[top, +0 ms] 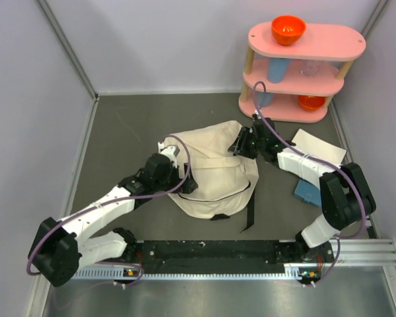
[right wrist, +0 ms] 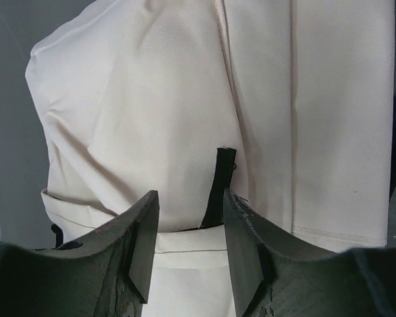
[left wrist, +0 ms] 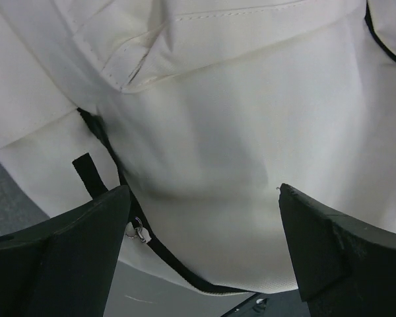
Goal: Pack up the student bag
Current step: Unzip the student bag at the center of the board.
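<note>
Two robot arms are bolted at the near edge of a dark grey table (top: pixel 132 125). Just beyond them, in the middle of the table, the student bag (top: pixel 211 175) lies flat, cream canvas with black trim, one black strap trailing toward the near edge. The left gripper (top: pixel 185 183) hangs over the bag's left side, jaws spread wide and holding nothing; its wrist view shows a small metal zip pull (left wrist: pixel 138 231) on the black zip line below. Near the right edge lie a flat blue item (top: pixel 308 191) and, a little farther, a white sheet (top: pixel 320 146), neither yet packed. At the bag's far right corner the right gripper (top: pixel 244 144) points at the canvas, jaws a narrow gap apart, with a black tab (right wrist: pixel 224 178) showing in that gap; no grip on it can be seen. In the far right corner stands a pink shelf (top: pixel 330 36) with an orange bowl (top: pixel 288 29) on top. The bag looks closed, so the step seems to be opening it; next, the right jaws likely need to pinch the tab squarely before pulling
</note>
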{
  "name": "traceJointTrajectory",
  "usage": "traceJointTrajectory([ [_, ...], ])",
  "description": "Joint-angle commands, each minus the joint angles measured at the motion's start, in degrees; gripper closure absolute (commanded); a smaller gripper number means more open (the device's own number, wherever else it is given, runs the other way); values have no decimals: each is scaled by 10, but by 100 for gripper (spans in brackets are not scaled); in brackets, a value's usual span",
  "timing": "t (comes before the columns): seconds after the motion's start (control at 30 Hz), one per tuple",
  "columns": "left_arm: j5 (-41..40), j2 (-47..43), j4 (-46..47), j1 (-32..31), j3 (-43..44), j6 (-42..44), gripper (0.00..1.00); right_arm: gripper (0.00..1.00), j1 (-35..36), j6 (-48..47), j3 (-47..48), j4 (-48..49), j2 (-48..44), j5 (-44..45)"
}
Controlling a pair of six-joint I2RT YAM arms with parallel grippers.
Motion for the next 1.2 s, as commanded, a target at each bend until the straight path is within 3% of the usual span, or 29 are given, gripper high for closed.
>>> traceJointTrajectory([
  [0.0,-45,-44,34,0,-30,-9,1,57,-7,-25,33,14,9,12],
  [0.17,-115,-47,22,7,-31,-8,1,56,-8,-29,31,16,11,27],
  [0.43,-22,-32,32,115,-20,8,1,59,-8,-18,54,10,46,-12],
  [0.9,49,41,73,126,-41,-2,1,63,-9,-39,49,-13,54,-3],
  [1.0,57,50,83,126,-46,-3,1,73,-9,-53,55,-20,62,-5],
  [1.17,70,62,91,126,-51,-3,1,75,-4,-67,60,-28,72,-14],
])
